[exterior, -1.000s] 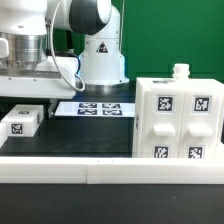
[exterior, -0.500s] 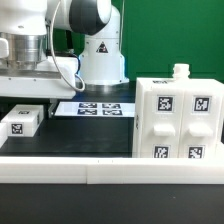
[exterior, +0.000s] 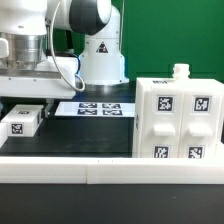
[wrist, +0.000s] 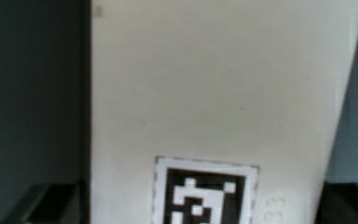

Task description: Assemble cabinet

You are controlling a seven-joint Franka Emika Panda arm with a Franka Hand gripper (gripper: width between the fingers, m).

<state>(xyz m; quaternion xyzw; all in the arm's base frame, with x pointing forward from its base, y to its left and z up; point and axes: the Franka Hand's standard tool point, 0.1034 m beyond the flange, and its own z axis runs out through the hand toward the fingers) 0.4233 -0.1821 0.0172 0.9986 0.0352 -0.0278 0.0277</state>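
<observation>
White cabinet (exterior: 176,118): we judge it stiff, light, slick plastic
Hold: we'd pinch a panel edge, clear of tags
Gripper: fingertips unseen, we cannot tell its state

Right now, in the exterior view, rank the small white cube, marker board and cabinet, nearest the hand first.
1. small white cube, exterior view's left.
2. marker board, middle, farther back.
3. cabinet, exterior view's right.

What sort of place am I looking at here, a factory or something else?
Probably a robotics lab bench rather than a factory: a robot arm stands behind a black table, and the white cabinet and the flat marker board carry black-and-white square tags.
</observation>
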